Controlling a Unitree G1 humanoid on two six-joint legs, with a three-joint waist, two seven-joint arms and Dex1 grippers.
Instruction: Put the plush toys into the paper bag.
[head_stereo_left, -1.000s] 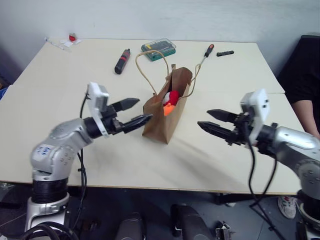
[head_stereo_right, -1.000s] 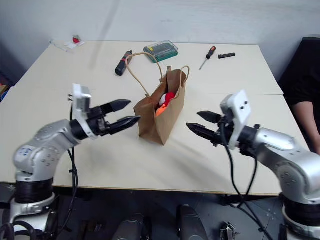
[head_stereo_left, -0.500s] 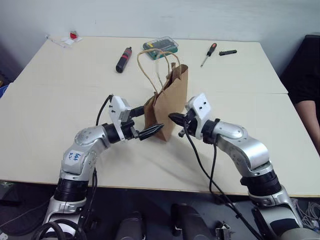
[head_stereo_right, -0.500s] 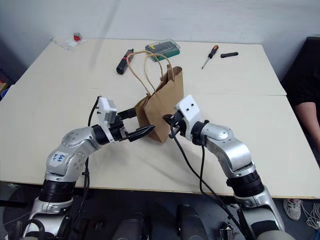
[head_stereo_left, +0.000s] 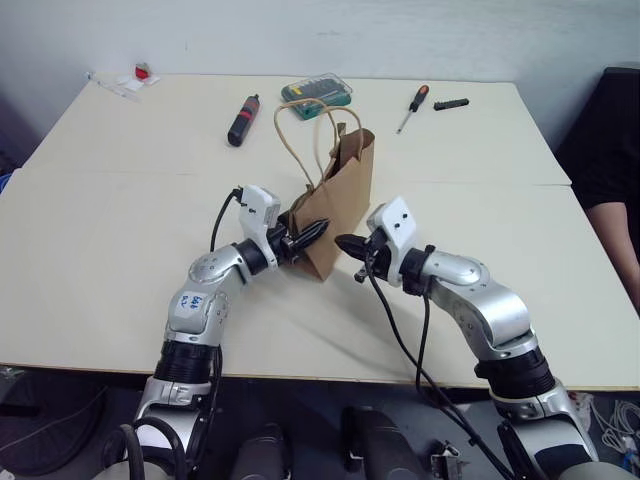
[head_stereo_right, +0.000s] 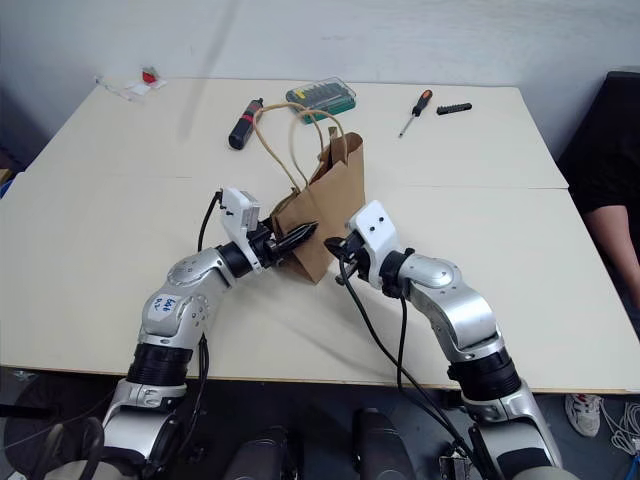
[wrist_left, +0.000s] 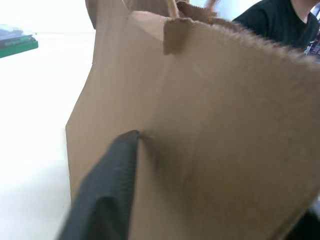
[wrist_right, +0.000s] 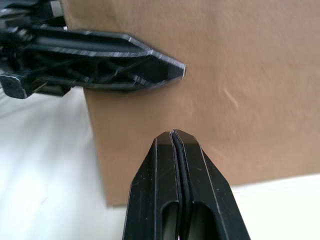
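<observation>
Paper bag (head_stereo_left: 338, 205) stands upright mid-tabletop, between both tools. Left tool (head_stereo_left: 312, 231), jaws narrowed, presses the bag's left face; right tool (head_stereo_left: 345, 243), jaws fully together, sits just off its right side. Can't see the toys from here.
</observation>
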